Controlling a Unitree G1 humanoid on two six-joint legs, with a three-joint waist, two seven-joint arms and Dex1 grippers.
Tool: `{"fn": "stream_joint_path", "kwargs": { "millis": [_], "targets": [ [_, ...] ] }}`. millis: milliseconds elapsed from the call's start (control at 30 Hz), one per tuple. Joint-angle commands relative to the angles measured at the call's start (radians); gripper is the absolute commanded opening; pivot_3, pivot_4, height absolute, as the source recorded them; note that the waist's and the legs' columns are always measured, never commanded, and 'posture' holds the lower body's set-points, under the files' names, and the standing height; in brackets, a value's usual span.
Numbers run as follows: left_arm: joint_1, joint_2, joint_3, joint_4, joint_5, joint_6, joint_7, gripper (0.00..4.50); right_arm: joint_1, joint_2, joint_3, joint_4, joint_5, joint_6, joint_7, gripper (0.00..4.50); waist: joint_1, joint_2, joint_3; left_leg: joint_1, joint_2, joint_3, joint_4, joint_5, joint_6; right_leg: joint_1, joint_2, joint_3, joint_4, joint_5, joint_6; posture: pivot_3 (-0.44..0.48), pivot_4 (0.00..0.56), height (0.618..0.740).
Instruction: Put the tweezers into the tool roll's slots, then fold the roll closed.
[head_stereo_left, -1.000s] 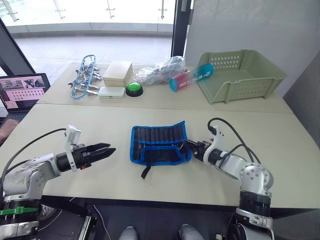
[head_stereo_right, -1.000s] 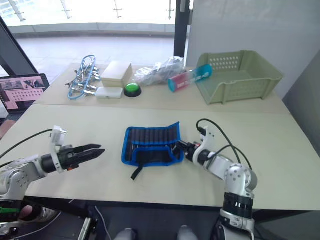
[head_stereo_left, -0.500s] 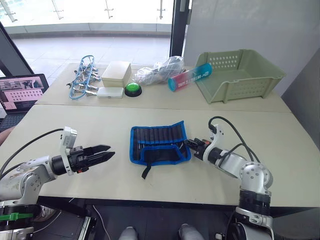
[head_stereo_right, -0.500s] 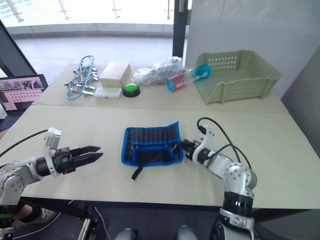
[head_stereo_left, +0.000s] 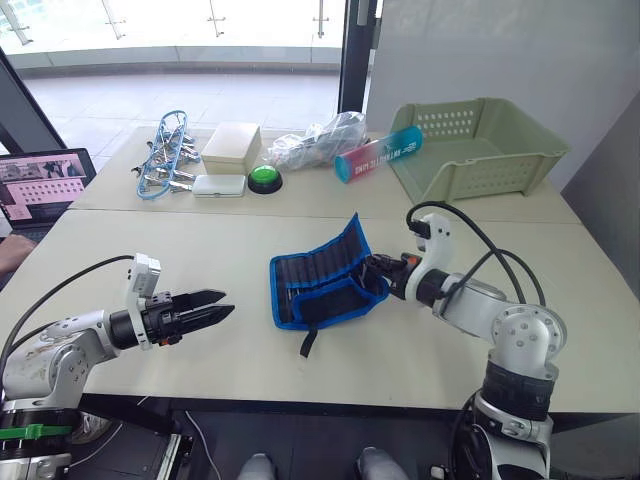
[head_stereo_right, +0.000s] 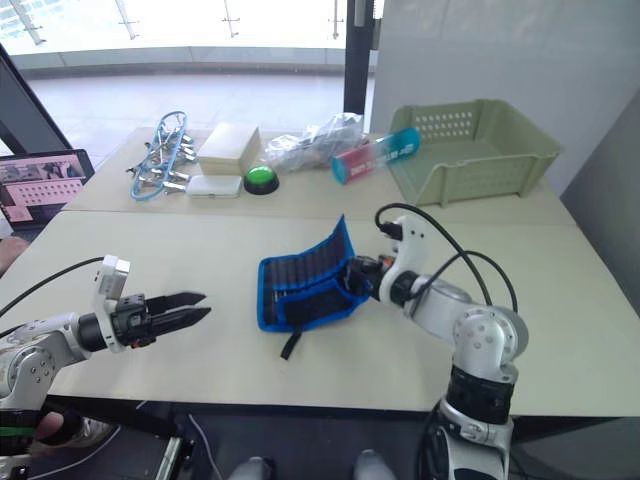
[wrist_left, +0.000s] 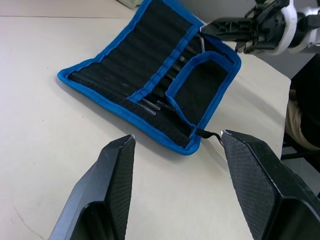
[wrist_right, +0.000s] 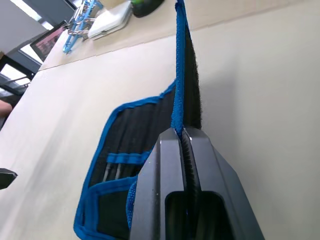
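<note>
Right gripper (head_stereo_left: 375, 270) pinching tool roll (head_stereo_left: 322, 285) edge, lifted; left gripper (head_stereo_left: 215, 305) spread, holding nothing

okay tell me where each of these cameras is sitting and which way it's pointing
Left and right eye views: on the head, facing forward and down over the table; both arms show.
Left wrist view: on the left wrist, looking along the open left end effector at the tool roll.
Right wrist view: on the right wrist, looking along the right end effector shut on the tool roll's raised edge.
Shared: all four see the tool roll; the left wrist view also catches the right end effector.
</note>
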Motion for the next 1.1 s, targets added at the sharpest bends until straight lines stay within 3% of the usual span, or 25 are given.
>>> {"fn": "stream_joint_path", "kwargs": {
  "millis": [33,200,333,567,867,1100],
  "targets": [
    [-0.018,0.016,-0.003,-0.005,0.006,-0.015,-0.014,2.91,-0.049,-0.013,0.077,-0.087,-0.049,0.033,-0.049,0.06,0.002,0.0,0.0,0.0,0.0,0.0,0.0,0.0,0.0,0.0,0.0,0.0,0.0,0.0,0.0,0.0,0.15,0.74],
    [-0.032,0.015,-0.018,0.002,0.013,-0.016,-0.018,2.91,-0.064,-0.086,0.308,-0.133,-0.213,0.038,-0.085,0.06,0.002,0.0,0.0,0.0,0.0,0.0,0.0,0.0,0.0,0.0,0.0,0.0,0.0,0.0,0.0,0.0,0.15,0.74],
    [-0.041,0.011,-0.033,0.001,0.019,-0.015,-0.017,2.91,-0.087,-0.039,0.396,-0.136,-0.291,0.023,-0.095,0.06,-0.003,0.0,0.0,0.0,0.0,0.0,0.0,0.0,0.0,-0.001,0.0,0.0,0.001,0.0,0.0,0.0,0.15,0.74],
    [-0.053,0.007,-0.045,0.008,0.025,-0.017,-0.018,2.91,-0.077,0.039,0.42,-0.132,-0.359,0.027,-0.061,0.06,-0.002,0.0,0.0,0.0,0.0,0.0,0.001,0.0,0.0,-0.001,0.0,0.0,0.002,0.0,0.0,0.0,0.15,0.74],
    [-0.078,0.0,-0.073,0.02,0.032,-0.021,-0.022,2.91,0.036,0.181,0.486,0.116,-0.456,-0.16,0.01,0.06,-0.015,-0.001,0.0,0.001,0.0,0.0,0.0,0.0,0.0,-0.001,0.0,0.0,0.003,0.0,-0.001,0.0,0.15,0.74],
    [-0.081,0.002,-0.077,0.019,0.032,-0.02,-0.021,2.91,0.14,0.226,0.493,0.287,-0.522,-0.277,0.057,0.06,-0.026,-0.001,-0.001,0.005,0.0,0.0,0.0,0.0,0.0,0.001,0.0,0.0,0.004,0.0,-0.001,0.0,0.15,0.74]
  ]
}}
